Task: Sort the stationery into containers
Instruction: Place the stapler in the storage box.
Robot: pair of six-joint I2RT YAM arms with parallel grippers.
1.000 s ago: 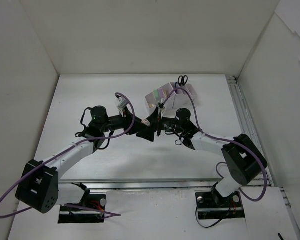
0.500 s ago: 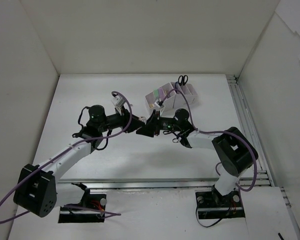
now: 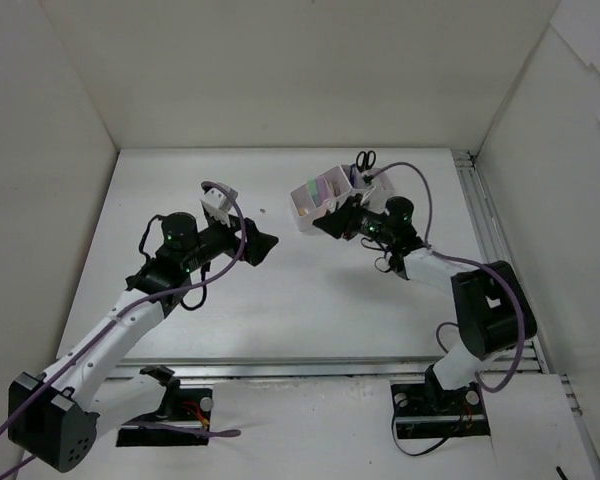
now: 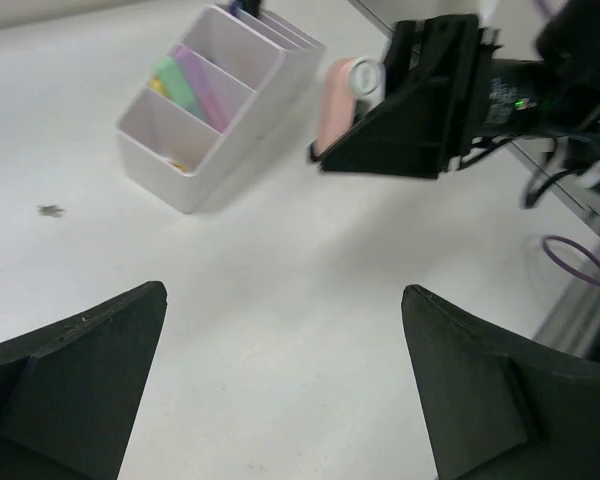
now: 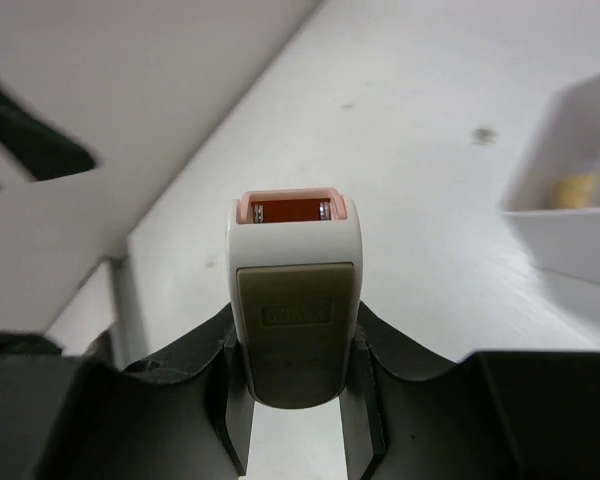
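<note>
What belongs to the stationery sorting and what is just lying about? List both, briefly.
Job: white and lilac organizer; black-handled scissors standing in it; green and lilac pieces in one compartment; pink-and-white piece between the right gripper's jaws.
Lying about: dark speck on the table; metal rail along the table's right edge.

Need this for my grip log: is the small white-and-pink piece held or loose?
Held: the right gripper is shut on the small white-and-pink plastic piece, fingers pressing both its sides.
</note>
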